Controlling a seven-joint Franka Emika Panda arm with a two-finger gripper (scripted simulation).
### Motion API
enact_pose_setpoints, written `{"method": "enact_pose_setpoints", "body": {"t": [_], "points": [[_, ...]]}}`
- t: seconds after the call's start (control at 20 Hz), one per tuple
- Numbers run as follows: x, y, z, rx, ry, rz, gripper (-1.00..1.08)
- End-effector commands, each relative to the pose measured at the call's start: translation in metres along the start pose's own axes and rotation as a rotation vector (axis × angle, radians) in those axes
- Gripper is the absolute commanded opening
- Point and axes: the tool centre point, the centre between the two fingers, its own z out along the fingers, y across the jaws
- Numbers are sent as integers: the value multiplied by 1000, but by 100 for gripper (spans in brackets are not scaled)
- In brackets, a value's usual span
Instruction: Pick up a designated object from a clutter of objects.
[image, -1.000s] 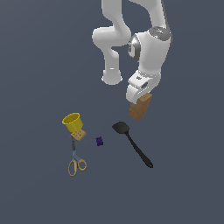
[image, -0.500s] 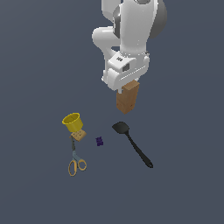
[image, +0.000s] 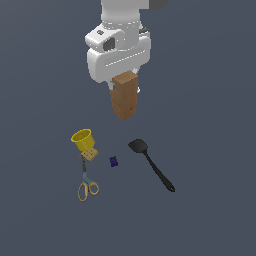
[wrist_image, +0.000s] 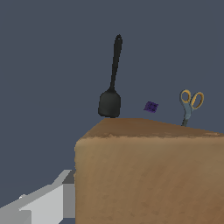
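Note:
The tall brown wooden block (image: 124, 96) hangs in the air well above the grey surface, its top end held in my gripper (image: 122, 82), whose finger tips show below the white hand. In the wrist view the block (wrist_image: 148, 170) fills the foreground, with one grey finger (wrist_image: 48, 199) beside it. Below lies the clutter: a yellow cup (image: 82, 139), a small tan dotted cube (image: 90, 155), orange-handled scissors (image: 87, 184), a tiny purple piece (image: 114, 161) and a black spatula (image: 152, 164).
The wrist view shows the spatula (wrist_image: 111, 83), purple piece (wrist_image: 151, 106) and scissors (wrist_image: 190, 104) past the block's top edge. The white arm (image: 120, 30) rises out of the exterior view's top.
The arm has swung toward the exterior view's left and risen, carrying the block higher above the surface. The clutter has not moved.

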Motion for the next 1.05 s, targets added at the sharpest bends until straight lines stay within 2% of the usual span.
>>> {"method": "enact_pose_setpoints", "body": {"t": [0.0, 0.45, 1.0], "points": [[-9, 19, -25, -6, 5, 0, -100], [-29, 64, -75, -8, 4, -1, -100], [-35, 80, -93, -9, 4, -1, -100]]}}
